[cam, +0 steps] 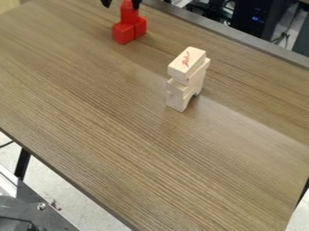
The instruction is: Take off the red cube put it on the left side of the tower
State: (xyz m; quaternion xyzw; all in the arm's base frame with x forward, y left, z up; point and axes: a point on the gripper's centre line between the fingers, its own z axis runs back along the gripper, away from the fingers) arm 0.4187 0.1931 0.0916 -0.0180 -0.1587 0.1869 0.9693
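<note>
At the top edge of the frame, left of centre, hangs the black gripper (pixel 121 3), its two tips spread apart on either side of an upright red block (pixel 127 14). One tip has a gap between it and the block; the other overlaps the block's right side in this view, and whether it touches cannot be told. Beneath are two red cubes: the left cube (pixel 124 34) and the right cube (pixel 140 27), set side by side on the table (pixel 91 117). The upright block stands over them, so it is in the way above the pair. Which red piece is the one meant cannot be told.

Right of centre in the upper half of the frame, well apart from the red pieces, stands the tower (pixel 180 85), made of pale wooden pieces. Its top block (pixel 188 63) bears a red scribble and sits unevenly over the pieces below. An arched cut-out shows low on its right side, and the whole stack looks narrow.

Beyond the table's dark rim (pixel 181 18), in the upper right of the frame, a black computer case (pixel 259 16) with blue lights stands among cables. In the lower left are a black table leg (pixel 22 163), pale floor (pixel 57 191) and a dark plate (pixel 45 212) with a bolt (pixel 41 206).
</note>
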